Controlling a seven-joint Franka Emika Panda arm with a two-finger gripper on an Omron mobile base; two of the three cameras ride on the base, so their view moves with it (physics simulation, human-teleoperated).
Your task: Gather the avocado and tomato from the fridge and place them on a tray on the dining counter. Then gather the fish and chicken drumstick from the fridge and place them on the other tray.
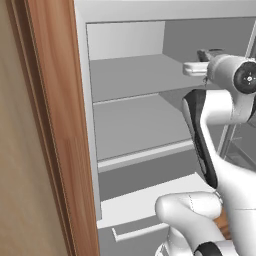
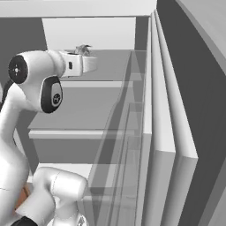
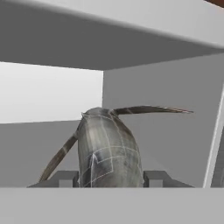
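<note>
Fish is sitting right up against the hand cam, grey and scaly, tail fins spreading up and out to both sides. Jaws are standing one on each side of its body, pressing on its flanks, so they are grasping the fish. One dark fingertip is showing at the fish's right flank in the hand view, the other at its left.

Gripper is reaching into the fridge at upper-shelf level; in the right base view a bit of the fish is poking up just past the hand, above the top shelf. Can't tell whether the fish is resting on that shelf or lifted off it.

Arm is stretching in from the fridge's front, elbow bent, wrist approx level w/ the top shelf. Below it a second shelf is lying bare, and under that a white drawer w/ a bar handle. Fridge door is standing open on the right side, its clear bins facing the shelves. Wood cabinet panel is running down the fridge's left side in the left base view.
</note>
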